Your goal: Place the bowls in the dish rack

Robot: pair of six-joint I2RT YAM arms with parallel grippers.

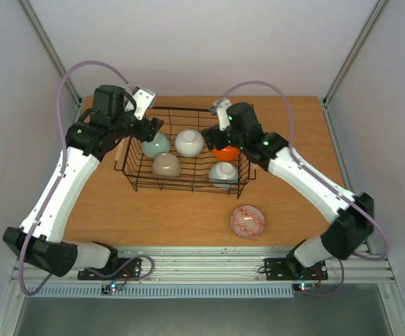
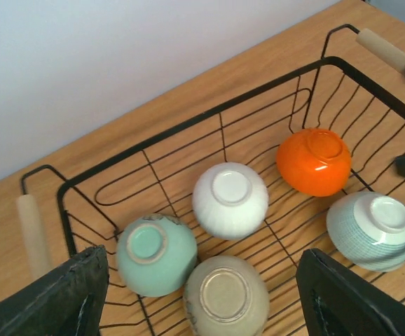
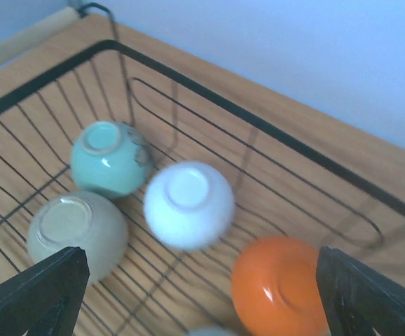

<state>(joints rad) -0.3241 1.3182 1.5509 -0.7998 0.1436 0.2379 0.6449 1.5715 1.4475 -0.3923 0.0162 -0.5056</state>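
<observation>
The black wire dish rack (image 1: 187, 188) stands mid-table. Five bowls lie upside down in it: celadon green (image 1: 156, 145), white (image 1: 189, 142), orange (image 1: 227, 152), beige (image 1: 166, 165) and pale grey-green (image 1: 223, 173). A patterned bowl (image 1: 248, 221) sits upright on the table in front of the rack. My left gripper (image 1: 149, 130) hovers over the rack's left end, open and empty, above the celadon (image 2: 157, 255) and beige (image 2: 225, 297) bowls. My right gripper (image 1: 224, 141) hovers over the rack's right end, open and empty, high above the bowls.
The rack has wooden bar handles at both ends (image 2: 31, 231) (image 2: 381, 45). Its wire rim (image 3: 258, 115) rises around the bowls. White walls close the table at the back and sides. Bare wood lies left of the rack and around the patterned bowl.
</observation>
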